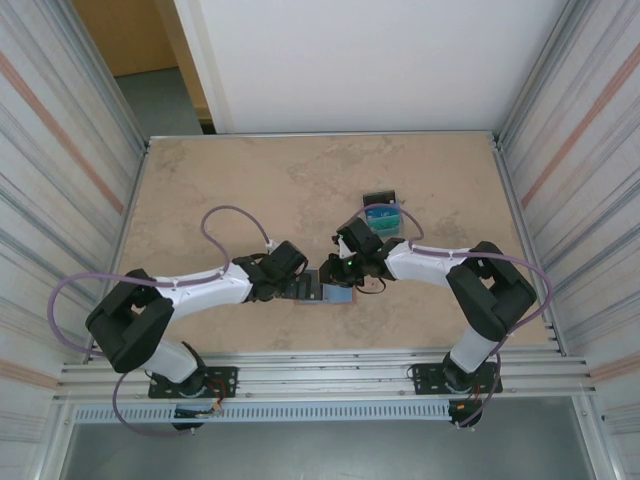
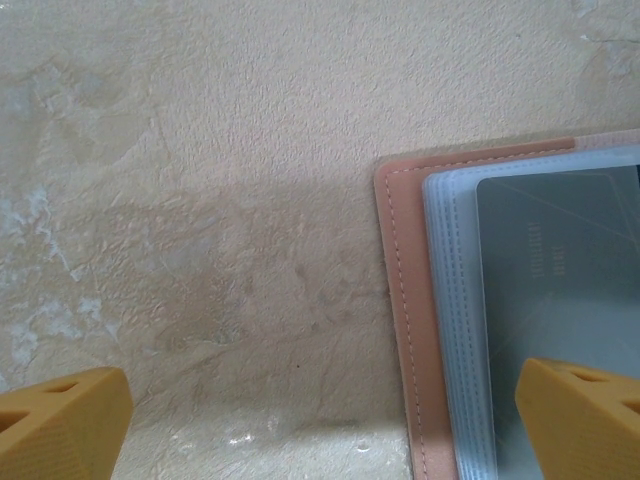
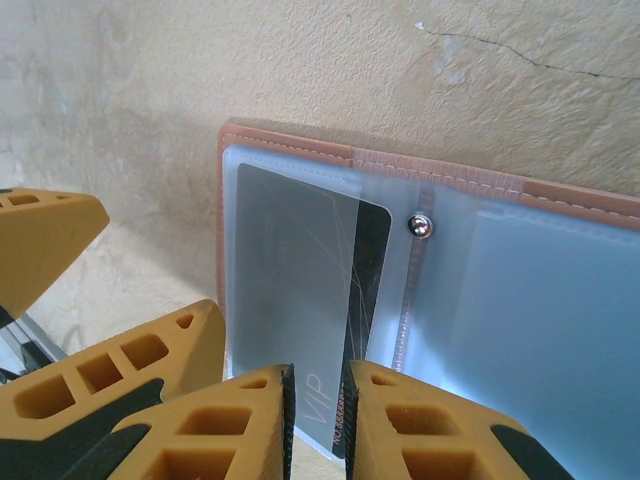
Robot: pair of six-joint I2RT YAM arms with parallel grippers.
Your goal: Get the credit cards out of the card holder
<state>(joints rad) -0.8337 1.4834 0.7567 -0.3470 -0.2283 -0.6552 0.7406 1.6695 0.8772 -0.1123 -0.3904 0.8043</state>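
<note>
Right claw [image 3: 318, 425] part open at grey plastic credit card [image 3: 290, 270], frame bottom, in pinkish-brown leather card holder [image 3: 300, 142]; left claw [image 2: 320, 415] wide, empty.

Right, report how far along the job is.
Done: the card holder lies open. In hand: the right gripper, jaws nearly closed, is at a grey card partly out of its sleeve; grip unclear. The left gripper hangs open over the holder's edge. Left: freeing that card.

pinkish-brown card holder [image 3: 300, 141] with pale-blue inside, perhaps grey-teal credit card [image 3: 290, 290], dark stripe, mottled beige table [image 2: 200, 200]
</note>
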